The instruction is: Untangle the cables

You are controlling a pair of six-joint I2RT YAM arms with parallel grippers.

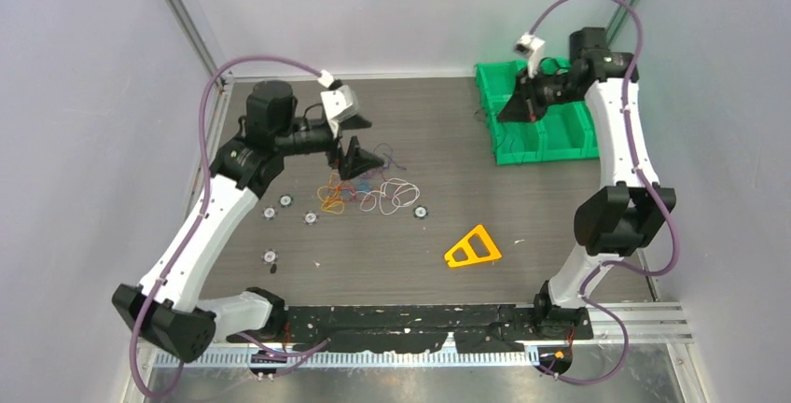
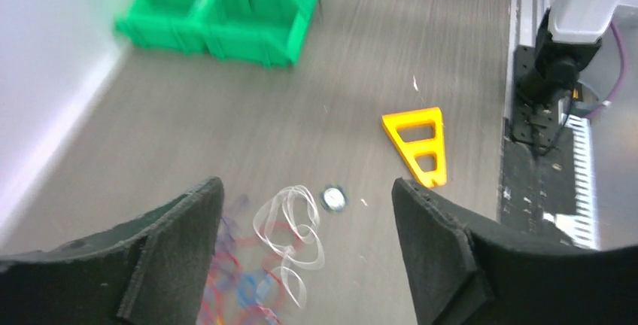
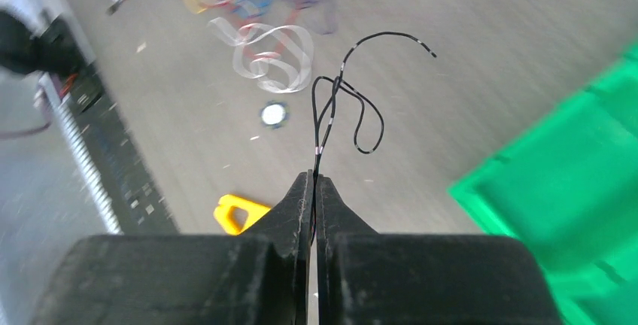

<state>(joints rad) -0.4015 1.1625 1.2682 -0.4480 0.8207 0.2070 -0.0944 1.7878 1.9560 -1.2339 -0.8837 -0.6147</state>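
The cables (image 1: 368, 190) lie in a loose tangle of red, blue, orange and white loops on the table's left half. My left gripper (image 1: 353, 157) hovers high above the pile's far edge. In the left wrist view this gripper (image 2: 307, 189) is open, with the white cable (image 2: 290, 223) and the red and blue loops (image 2: 241, 287) on the table below the gap. My right gripper (image 1: 519, 109) is raised at the green bins. In its own view the right gripper (image 3: 312, 178) is shut on a thin black cable (image 3: 328, 107) that curls out beyond the tips.
Green bins (image 1: 541, 132) stand at the back right. A yellow triangular piece (image 1: 473, 248) lies near the front middle. Several small round discs (image 1: 311, 217) are scattered left of the pile, and one (image 1: 422, 212) to its right.
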